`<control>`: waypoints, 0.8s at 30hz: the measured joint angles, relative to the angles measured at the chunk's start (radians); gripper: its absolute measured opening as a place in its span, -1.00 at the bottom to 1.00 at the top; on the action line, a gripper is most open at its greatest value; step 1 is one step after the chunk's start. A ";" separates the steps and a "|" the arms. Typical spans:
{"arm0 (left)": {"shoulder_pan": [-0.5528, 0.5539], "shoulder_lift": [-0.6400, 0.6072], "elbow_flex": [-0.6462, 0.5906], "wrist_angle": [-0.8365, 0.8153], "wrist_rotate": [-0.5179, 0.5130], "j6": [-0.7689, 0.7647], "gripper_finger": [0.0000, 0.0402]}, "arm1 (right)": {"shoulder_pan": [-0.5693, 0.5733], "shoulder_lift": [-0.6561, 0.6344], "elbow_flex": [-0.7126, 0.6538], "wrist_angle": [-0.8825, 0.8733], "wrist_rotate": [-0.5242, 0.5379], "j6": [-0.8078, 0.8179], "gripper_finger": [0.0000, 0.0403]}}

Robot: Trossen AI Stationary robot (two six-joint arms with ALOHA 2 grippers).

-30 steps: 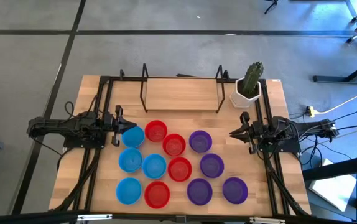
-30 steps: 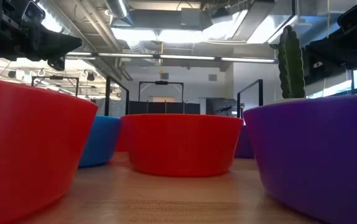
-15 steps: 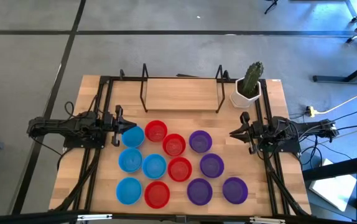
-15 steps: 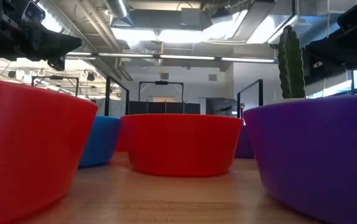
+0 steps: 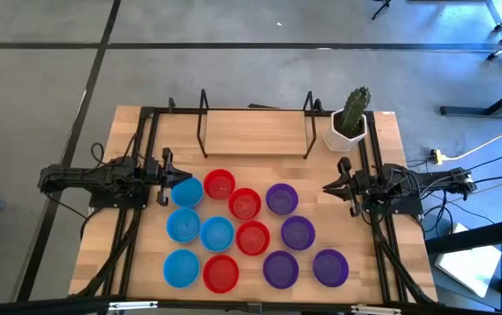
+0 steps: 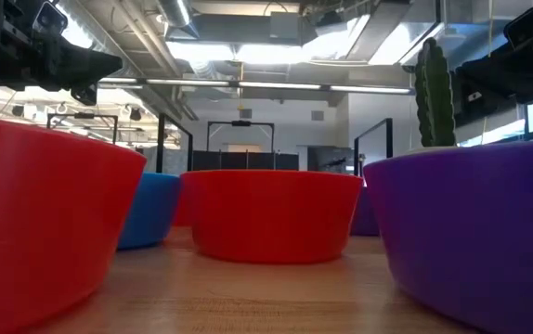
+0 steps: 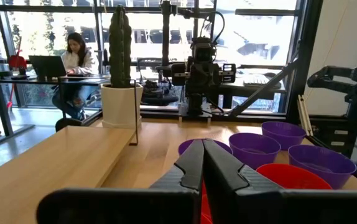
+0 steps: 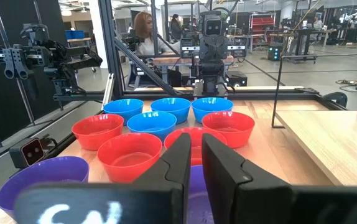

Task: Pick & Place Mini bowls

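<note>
Several mini bowls in blue (image 5: 186, 192), red (image 5: 245, 203) and purple (image 5: 297, 233) stand on their bases in the middle and near part of the wooden table (image 5: 255, 131), open side up. My left gripper (image 5: 172, 178) hangs level at the table's left, just by the far blue bowl, its fingers shut and holding nothing (image 7: 202, 146). My right gripper (image 5: 327, 187) hangs level at the table's right, a short way from the far purple bowl (image 5: 282, 199). Only a narrow slit shows between its fingers (image 8: 194, 142), with nothing in it.
A cactus in a white pot (image 5: 351, 122) stands at the far right corner. A black wire rack (image 5: 205, 122) rises over the far middle of the table, and black frame rails (image 5: 378, 245) run along both sides. People (image 7: 76, 56) sit in the room beyond.
</note>
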 joint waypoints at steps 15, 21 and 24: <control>0.000 0.000 0.000 0.000 0.000 0.000 -0.97 | 0.000 0.000 0.000 0.000 0.000 0.000 -0.79; 0.000 0.000 0.000 0.000 0.000 0.000 -0.96 | 0.000 0.000 0.000 0.000 0.000 0.000 -0.79; 0.000 0.000 0.000 0.000 0.000 0.000 -0.97 | 0.000 0.000 0.000 0.000 0.000 0.000 -0.79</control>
